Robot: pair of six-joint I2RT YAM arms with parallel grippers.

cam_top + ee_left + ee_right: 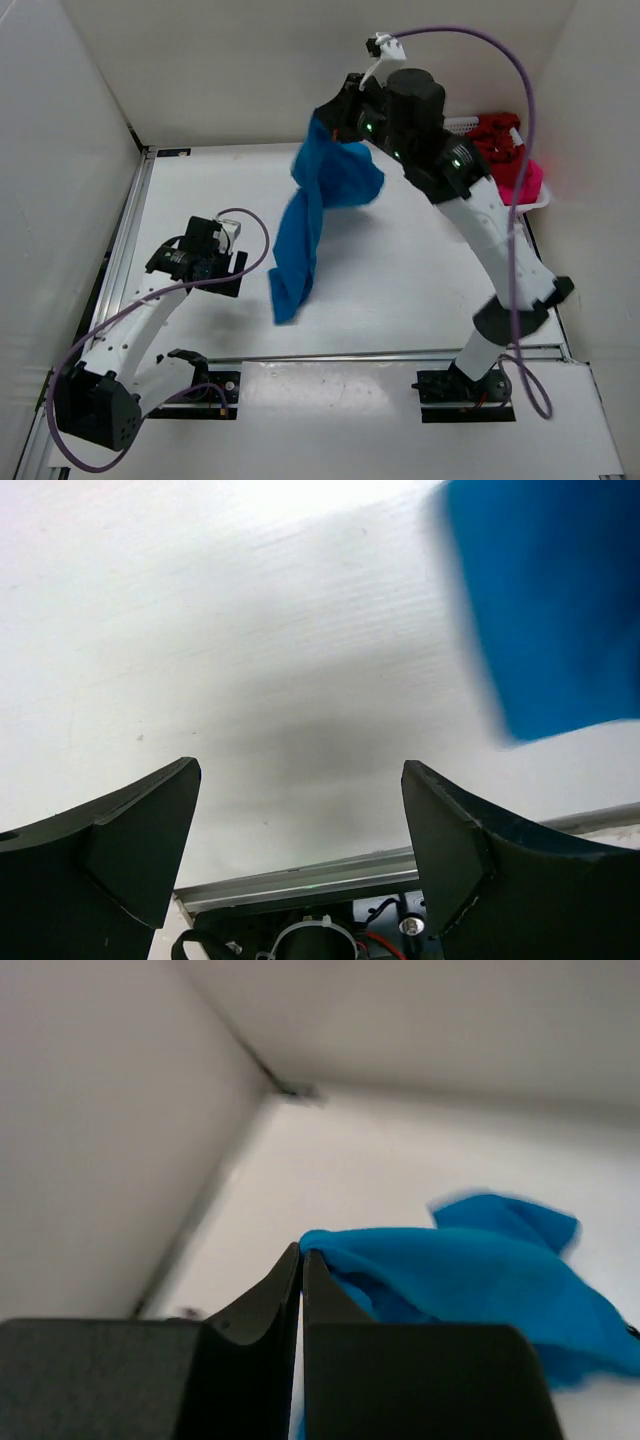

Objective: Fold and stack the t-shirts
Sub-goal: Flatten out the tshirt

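Step in hand: by my reading, the first shirt is being carried from the basket side to the open table for spreading; no folding is showing yet.
Right gripper [301, 1252]: its fingers are pressing together on a pinch of cloth at an edge of the blue shirt [315, 210], high above the far part of the table [400, 290].
Blue shirt: it is hanging in the air from that one pinch, bunched near the top and trailing down and to the left in a long drape. Its lowest end is looking close to the table, though I cannot tell whether it is touching.
Left gripper [300, 780]: its fingers are standing wide apart and holding nothing. It is hovering low over the left side of the table, with the shirt's hanging end just beside it on the right.
Red shirt [497, 138] and pink shirt [522, 180]: both are lying crumpled in the white basket [462, 124] at the far right corner, the red one behind the pink.
Next move: the left gripper is probably needing to reach right and catch a free edge or corner of the drape, so that both arms can stretch the cloth flat.
Risk: the single pinch is carrying the whole shirt, so a quick swing could be pulling it loose.
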